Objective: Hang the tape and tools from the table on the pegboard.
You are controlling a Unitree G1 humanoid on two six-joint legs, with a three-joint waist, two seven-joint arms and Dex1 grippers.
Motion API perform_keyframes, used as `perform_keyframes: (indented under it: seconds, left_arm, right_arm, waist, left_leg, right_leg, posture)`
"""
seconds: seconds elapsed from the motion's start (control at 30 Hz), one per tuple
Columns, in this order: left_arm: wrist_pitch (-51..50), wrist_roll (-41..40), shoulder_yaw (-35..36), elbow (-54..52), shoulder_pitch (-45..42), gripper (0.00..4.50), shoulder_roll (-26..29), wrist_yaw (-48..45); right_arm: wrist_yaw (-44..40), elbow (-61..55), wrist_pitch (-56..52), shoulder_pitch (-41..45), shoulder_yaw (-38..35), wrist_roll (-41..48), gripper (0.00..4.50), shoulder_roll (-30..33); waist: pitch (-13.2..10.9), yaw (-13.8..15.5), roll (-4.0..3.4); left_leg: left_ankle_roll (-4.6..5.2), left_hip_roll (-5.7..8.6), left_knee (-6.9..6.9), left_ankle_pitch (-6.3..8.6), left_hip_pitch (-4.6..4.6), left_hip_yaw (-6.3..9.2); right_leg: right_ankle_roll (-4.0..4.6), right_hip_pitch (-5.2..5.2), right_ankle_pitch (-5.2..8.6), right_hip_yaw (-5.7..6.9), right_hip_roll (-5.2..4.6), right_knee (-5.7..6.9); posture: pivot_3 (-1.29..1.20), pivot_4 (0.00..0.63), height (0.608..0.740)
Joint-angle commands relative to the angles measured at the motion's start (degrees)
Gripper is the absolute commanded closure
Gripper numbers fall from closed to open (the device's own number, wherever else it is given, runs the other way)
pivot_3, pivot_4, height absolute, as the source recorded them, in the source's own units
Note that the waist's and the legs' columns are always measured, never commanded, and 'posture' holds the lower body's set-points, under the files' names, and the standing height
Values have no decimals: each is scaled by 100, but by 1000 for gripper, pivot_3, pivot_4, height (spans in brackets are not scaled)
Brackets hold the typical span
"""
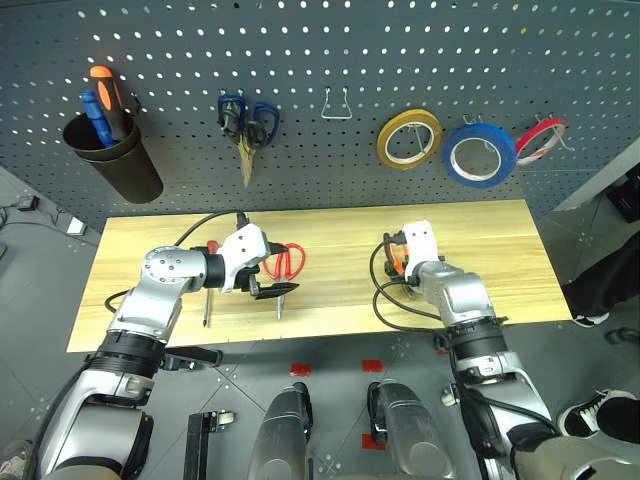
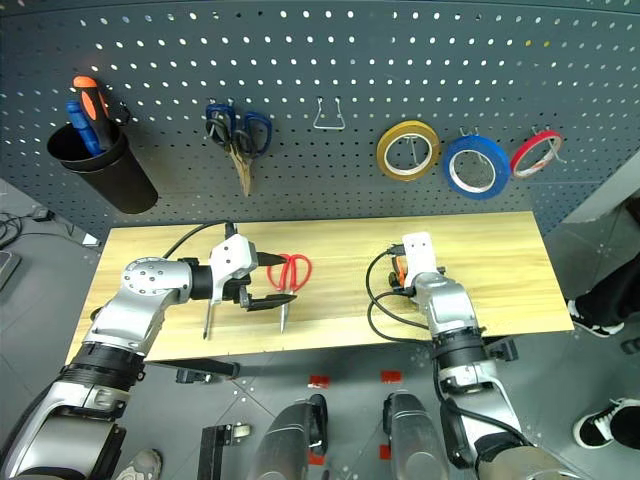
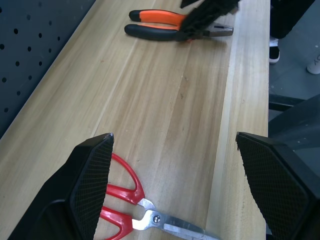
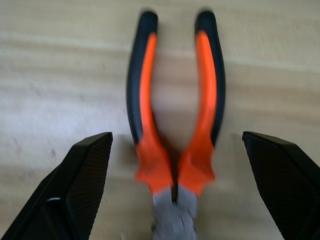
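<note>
**Both grippers low over the table, tools unheld**

Table first: the left gripper [image 1: 268, 290] hovers midway between the front and back edges of the table [image 1: 520, 290], jaws wide apart and empty, straddling the red-handled scissors [image 3: 131, 200], which lie flat with blades toward the front edge. At its nine o'clock lies the slim screwdriver [image 1: 208, 296], shaft pointing to the front rim. Bare wood separates this group from the right gripper [image 4: 175, 185], jaws spread, empty, either side of the pliers [image 4: 175, 115], orange-and-black handles splayed in a narrow V. The table's right third is open. Beyond, on the pegboard [image 1: 330, 40], at two o'clock, the blue tape [image 1: 480, 155] hangs, a thin flat ring between a yellow ring [image 1: 409, 138] and a red ring [image 1: 541, 138].
</note>
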State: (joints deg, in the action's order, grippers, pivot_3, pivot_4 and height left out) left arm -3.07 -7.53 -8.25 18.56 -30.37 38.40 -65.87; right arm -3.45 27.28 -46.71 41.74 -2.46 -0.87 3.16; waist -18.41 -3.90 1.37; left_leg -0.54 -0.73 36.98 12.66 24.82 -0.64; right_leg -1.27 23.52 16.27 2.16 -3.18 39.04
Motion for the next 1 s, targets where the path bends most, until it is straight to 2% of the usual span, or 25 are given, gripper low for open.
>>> perform_keyframes:
  seconds: [0.03,0.1,0.2,0.3,0.33,0.43,0.67,0.77,0.87,1.0]
  left_arm:
    - [58,-38,64,-163,-2,362,14,-53]
    - [50,-67,59,-219,31,362,4,-77]
    - [37,-115,96,-230,48,362,-23,-59]
    - [-4,-194,160,-261,88,362,-44,-40]
    - [-37,-229,187,-271,96,362,-56,-32]
    - [-110,-366,337,-321,133,362,-152,142]
    - [-558,-962,881,-1260,517,362,-552,750]
    - [-657,-1168,1088,-1930,824,362,-765,1173]
    - [-646,-1166,1379,-2489,1001,362,-1106,1950]
    - [-687,-1037,1609,-2905,943,362,-1457,2846]
  right_arm:
    - [16,625,253,223,-182,130,52,48]
    - [12,931,188,353,-291,193,52,62]
    - [-28,1117,113,448,-283,184,604,116]
    - [-68,971,-94,405,-289,261,1579,91]
    - [-71,899,-125,376,-269,268,1756,81]
    - [-61,325,-109,155,-71,202,1753,39]
    - [-108,-3252,-144,-1350,852,11,1753,55]
    - [57,-4599,203,-1857,1218,-182,1753,-23]
    - [164,-5242,911,-1687,1386,-366,1753,-86]
    - [262,-5064,1566,-842,1246,-487,1753,-139]
  waist:
    - [0,15,0]
    - [0,26,0]
    - [1,45,1]
    - [1,49,2]
    - [1,47,2]
    - [1,48,2]
    - [1,55,1]
    - [1,60,1]
    - [1,54,2]
    - [1,57,2]
  left_leg:
    - [0,0,0,0,0,0]
    - [0,0,-1,0,1,-2]
    - [0,1,1,0,1,-5]
    - [0,-1,2,0,0,-2]
    - [0,-2,2,0,0,-2]
    - [0,-4,1,0,0,-1]
    - [0,-2,2,0,23,0]
    - [0,-2,1,0,21,4]
    - [-1,-4,1,0,18,8]
    - [-3,-3,5,-2,8,12]
  right_leg:
    - [0,0,0,0,0,0]
    - [0,0,0,-1,0,-3]
    - [0,-1,0,-3,-2,-4]
    - [0,-2,0,-1,-2,-1]
    - [0,-2,0,-1,-1,0]
    - [0,-2,0,-1,0,0]
    - [-1,13,-1,-4,-3,-5]
    - [-1,14,0,-1,-2,-2]
    - [-2,12,0,-1,1,2]
    - [-7,6,-6,3,3,7]
  posture:
    - [-91,307,740]
    - [-91,307,740]
    - [-91,307,740]
    - [-94,307,740]
    - [-94,307,740]
    - [-101,307,740]
    - [-87,304,740]
    - [-87,305,740]
    - [-91,304,740]
    - [-90,300,740]
